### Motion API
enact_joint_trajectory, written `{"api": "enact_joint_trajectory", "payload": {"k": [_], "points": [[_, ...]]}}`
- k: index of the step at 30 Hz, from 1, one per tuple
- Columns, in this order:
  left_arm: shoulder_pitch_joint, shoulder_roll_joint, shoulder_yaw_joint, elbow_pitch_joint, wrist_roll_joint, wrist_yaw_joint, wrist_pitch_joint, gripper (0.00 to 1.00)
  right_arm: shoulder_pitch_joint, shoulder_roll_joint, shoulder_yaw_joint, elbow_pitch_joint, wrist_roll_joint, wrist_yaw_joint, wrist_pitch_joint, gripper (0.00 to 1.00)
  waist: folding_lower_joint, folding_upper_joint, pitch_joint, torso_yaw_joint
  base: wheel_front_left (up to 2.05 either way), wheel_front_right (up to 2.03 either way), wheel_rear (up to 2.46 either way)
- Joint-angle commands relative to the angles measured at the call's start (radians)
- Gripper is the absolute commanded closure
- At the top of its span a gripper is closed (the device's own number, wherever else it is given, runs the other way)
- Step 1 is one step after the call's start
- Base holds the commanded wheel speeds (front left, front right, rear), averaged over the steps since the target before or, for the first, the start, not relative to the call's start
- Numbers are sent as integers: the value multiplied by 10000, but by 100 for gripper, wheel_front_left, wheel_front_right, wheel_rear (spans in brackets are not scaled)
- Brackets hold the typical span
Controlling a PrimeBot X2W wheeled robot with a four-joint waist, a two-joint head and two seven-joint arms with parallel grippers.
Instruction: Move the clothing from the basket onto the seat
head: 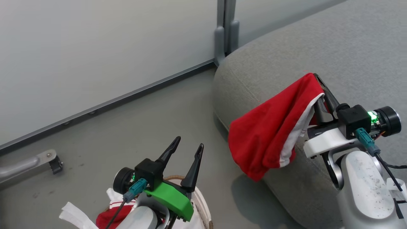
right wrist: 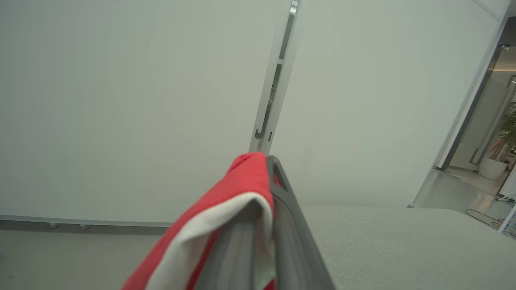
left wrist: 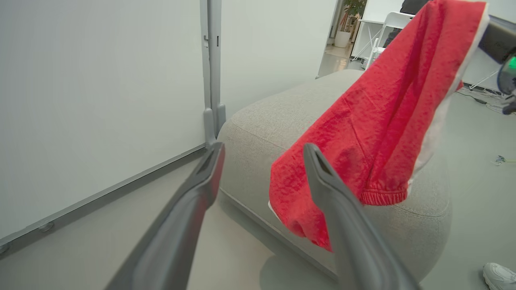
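Two dark fingers pressed together, the right gripper [head: 316, 78] pinches a bright red garment [head: 267, 133] with white trim by its upper edge, lifting it over the rounded corner of the grey seat [head: 349, 57]. The cloth hangs from the fingertips in a long fold, its gathered hem and lower end dangling past the cushion's edge, above the grey floor [head: 127, 133]. Whether the fabric brushes the upholstery cannot be told. From the right wrist view, the red garment [right wrist: 225, 201] drapes over the left side of the closed right gripper [right wrist: 268, 159], white lining showing, with the seat [right wrist: 403, 241] stretching out below.

At lower left in the head view, the left gripper [head: 189, 142] stands with its fingers spread wide and nothing between them, poised over the basket [head: 204, 206]. More red clothing [head: 109, 216] lies in the basket beside a white cloth [head: 73, 214]. In the left wrist view, the parted left gripper [left wrist: 263, 148] points toward the seat [left wrist: 262, 121] and the hanging red garment [left wrist: 383, 133]. A pale wall panel [head: 95, 47] runs behind; a white shoe [left wrist: 500, 276] shows at the floor's edge.
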Motion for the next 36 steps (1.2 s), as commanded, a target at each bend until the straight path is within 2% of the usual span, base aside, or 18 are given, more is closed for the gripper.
{"api": "enact_joint_trajectory", "payload": {"k": [1,10,17,21,31,36], "points": [[-87,-21,48,55,144,-53,-6,0,43,-18,-6,-35,-66,-14,-23,100,0,-1,408,-905,0,0,0],[-68,-191,-5,201,435,-291,-7,0,260,-18,-185,-257,-283,-14,-24,100,0,-1,540,-947,0,0,0],[-228,-144,-111,246,690,-364,-5,0,-380,-39,-314,-162,-627,-14,-23,100,0,-1,959,-501,0,0,0],[-447,-41,-210,180,868,-400,-1,0,-1296,-264,-336,-60,-831,-14,-24,100,0,-1,1468,-90,0,0,0],[-976,227,-373,-127,1205,-430,129,0,-5233,-1886,-734,1568,-1055,-14,4,100,0,-1,2709,1004,0,0,0],[-1238,376,-387,-493,1392,-381,186,0,-7205,-3053,-954,2441,-1387,-14,437,100,0,-1,3378,1554,0,0,0]]}}
